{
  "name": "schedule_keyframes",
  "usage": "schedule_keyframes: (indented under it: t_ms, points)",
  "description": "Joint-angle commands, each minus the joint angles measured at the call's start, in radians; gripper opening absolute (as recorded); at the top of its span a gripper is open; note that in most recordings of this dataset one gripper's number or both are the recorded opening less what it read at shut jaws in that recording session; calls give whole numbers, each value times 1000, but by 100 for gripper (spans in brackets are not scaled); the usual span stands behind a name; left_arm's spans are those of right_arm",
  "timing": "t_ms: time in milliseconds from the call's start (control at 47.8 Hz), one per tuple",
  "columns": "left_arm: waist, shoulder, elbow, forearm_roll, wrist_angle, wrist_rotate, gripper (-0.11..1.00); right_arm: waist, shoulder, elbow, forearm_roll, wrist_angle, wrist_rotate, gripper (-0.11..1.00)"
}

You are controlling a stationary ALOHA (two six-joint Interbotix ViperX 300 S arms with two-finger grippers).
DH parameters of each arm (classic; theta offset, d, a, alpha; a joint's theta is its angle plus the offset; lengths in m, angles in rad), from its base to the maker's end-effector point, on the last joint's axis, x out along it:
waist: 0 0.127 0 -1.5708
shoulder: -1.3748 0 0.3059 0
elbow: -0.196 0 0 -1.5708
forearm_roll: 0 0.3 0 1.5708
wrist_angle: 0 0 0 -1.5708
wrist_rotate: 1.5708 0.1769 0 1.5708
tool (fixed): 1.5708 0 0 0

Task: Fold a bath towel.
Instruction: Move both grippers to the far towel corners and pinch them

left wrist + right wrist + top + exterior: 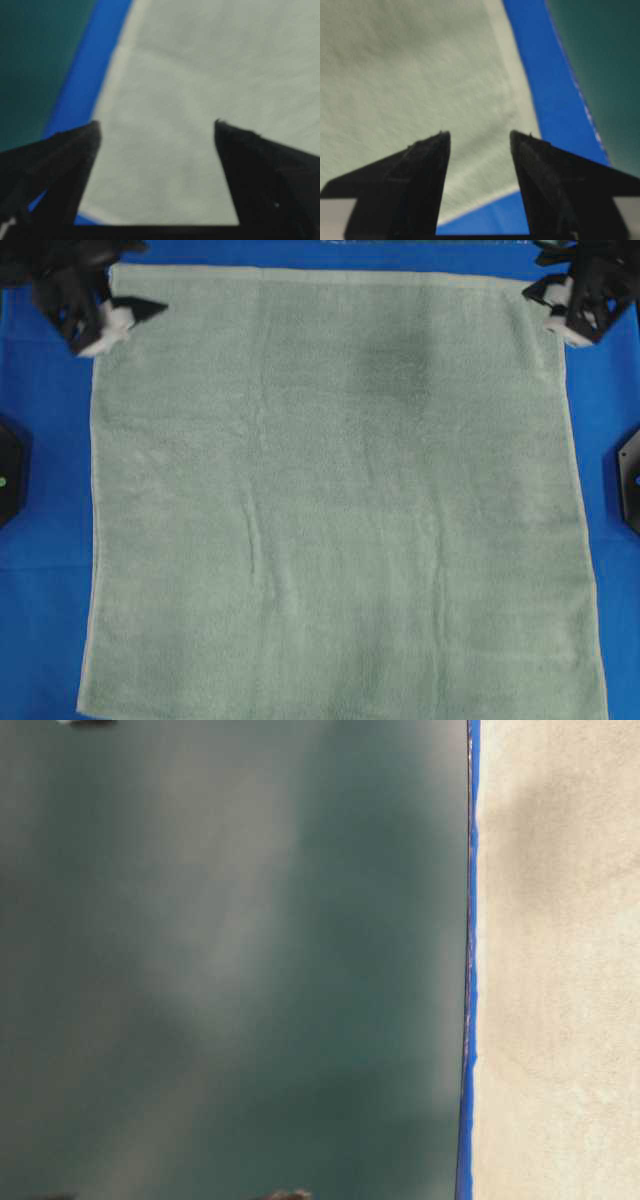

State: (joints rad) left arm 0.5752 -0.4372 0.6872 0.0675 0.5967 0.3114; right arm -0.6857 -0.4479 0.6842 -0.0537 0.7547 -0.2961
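the bath towel (340,500) is lying spread flat on the blue bench (40,570). the left gripper (157,130) and right gripper (480,137) are hovering over its far corners, jaws apart, holding nothing.

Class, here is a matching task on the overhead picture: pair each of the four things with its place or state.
Things:
1. bath towel
2. left hand
3. right hand
4. blue cloth

Places or states:
A. at the towel's top right corner, open
B. spread flat, unfolded
C. under the towel, showing round its edges
D. at the towel's top left corner, open

Pairs: 1-B, 2-D, 3-A, 4-C
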Motion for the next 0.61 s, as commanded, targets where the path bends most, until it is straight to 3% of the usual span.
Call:
schedule_keyframes:
  t_ms: [0, 146, 293, 585]
  points:
    - [51, 72, -67, 6, 21, 61, 87, -63, 87, -74, 37, 35, -71, 55]
    - [123, 218, -121, 6, -17, 118, 87, -147, 239, -123, 100, 60, -210, 58]
    - [175, 379, -137, 5, -80, 236, 87, -202, 383, -149, 152, 18, -314, 58]
    - [236, 600, -146, 6, -281, 328, 87, -216, 572, -150, 156, -156, -393, 58]
